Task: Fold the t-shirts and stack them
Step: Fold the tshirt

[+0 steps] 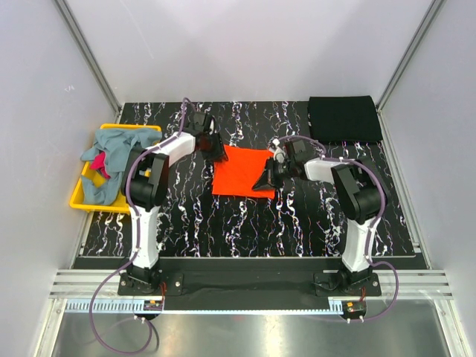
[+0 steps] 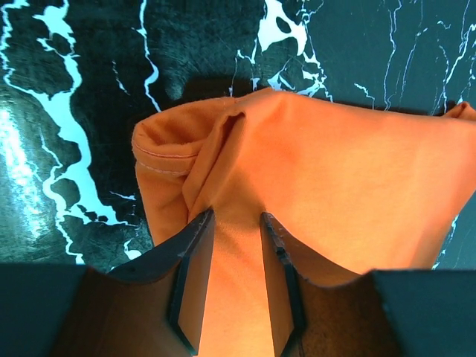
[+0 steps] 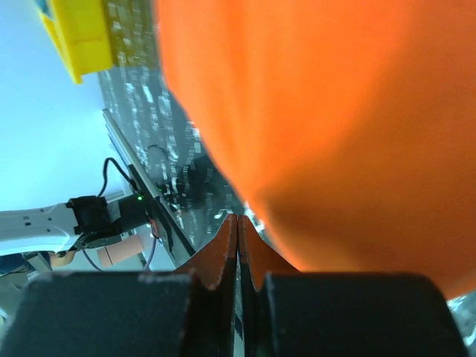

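While orange t-shirt (image 1: 239,172) lies folded, left gripper (image 2: 236,217) is part open over it; right gripper (image 3: 238,223) closed.

Yellow bin (image 1: 80,199), black marbled table (image 1: 245,223)

No text, label or number is legible in any view. The orange t-shirt (image 1: 239,172) is plain.

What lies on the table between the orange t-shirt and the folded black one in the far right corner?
Nothing visible. Between the orange t-shirt and the black t-shirt the table surface shows, partly covered by the right gripper and wrist. The right gripper sits at the orange shirt's right edge, on that side.
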Tool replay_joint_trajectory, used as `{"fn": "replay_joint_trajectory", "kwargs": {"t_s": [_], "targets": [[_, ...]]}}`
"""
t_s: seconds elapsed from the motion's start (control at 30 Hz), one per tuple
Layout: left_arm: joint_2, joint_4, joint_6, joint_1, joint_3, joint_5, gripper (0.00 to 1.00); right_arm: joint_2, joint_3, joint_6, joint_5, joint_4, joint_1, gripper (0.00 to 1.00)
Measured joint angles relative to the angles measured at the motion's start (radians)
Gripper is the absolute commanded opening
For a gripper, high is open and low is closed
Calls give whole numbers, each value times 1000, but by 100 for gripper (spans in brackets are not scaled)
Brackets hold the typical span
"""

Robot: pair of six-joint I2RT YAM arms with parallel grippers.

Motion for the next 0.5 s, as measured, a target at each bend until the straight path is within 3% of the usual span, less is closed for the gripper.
{"fn": "replay_joint_trajectory", "kwargs": {"t_s": [0.13, 0.17, 0.27, 0.3, 0.5], "targets": [[-15, -2, -3, 9, -1, 23, 40, -76, 8, -3, 42, -18, 0, 23], [-24, -2, -3, 11, -4, 32, 41, -91, 11, -4, 65, -26, 0, 42], [-80, -3, -3, 18, -26, 66, 49, -120, 29, -21, 138, -64, -10, 60], [-120, -6, -3, 19, -39, 81, 50, -126, 45, -29, 166, -85, -19, 70], [-286, -29, -2, 37, -63, 132, 51, -123, 204, -102, 256, -200, -123, 88]]}}
